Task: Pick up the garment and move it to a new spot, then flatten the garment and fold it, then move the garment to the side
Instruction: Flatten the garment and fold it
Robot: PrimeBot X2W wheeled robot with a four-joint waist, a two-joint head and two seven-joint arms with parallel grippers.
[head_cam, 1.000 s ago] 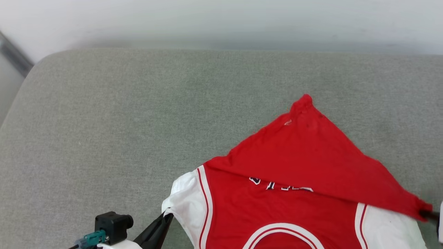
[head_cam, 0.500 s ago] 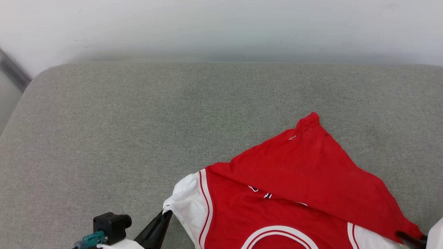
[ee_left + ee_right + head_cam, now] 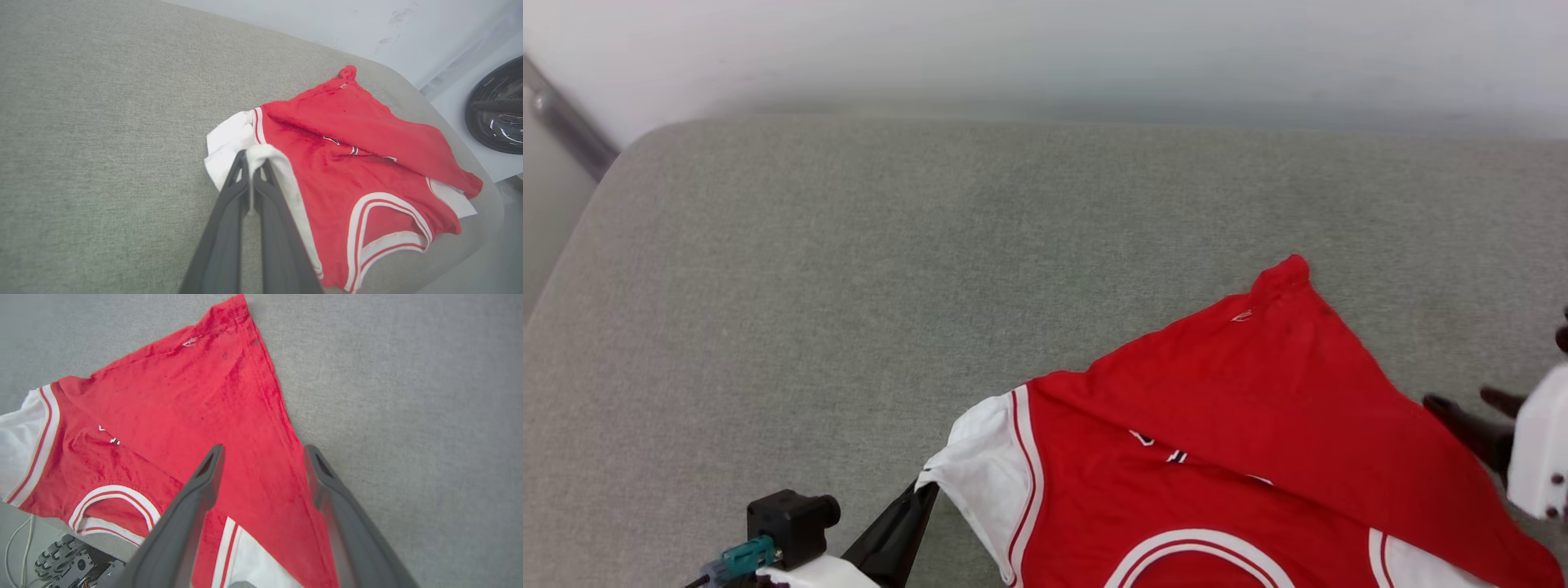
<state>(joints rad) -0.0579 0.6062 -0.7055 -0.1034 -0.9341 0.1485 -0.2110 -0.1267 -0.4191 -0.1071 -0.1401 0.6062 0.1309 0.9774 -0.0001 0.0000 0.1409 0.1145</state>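
Pinching a white sleeve (image 3: 226, 143) of the garment (image 3: 1241, 425) in the closed left gripper (image 3: 253, 161), likely anchoring it on the cushion (image 3: 849, 286), and hovering the right gripper (image 3: 264, 451), fingers apart and empty, over its folded-back red edge.

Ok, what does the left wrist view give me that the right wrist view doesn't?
Left wrist view: the left claw shut on the white sleeve of the garment, plus a dark round object near the wall. Right wrist view: the right claw open over the folded red flap, plus dark machinery past the cushion. Both: the garment on the grey cushion, flap partly covering the lettering.
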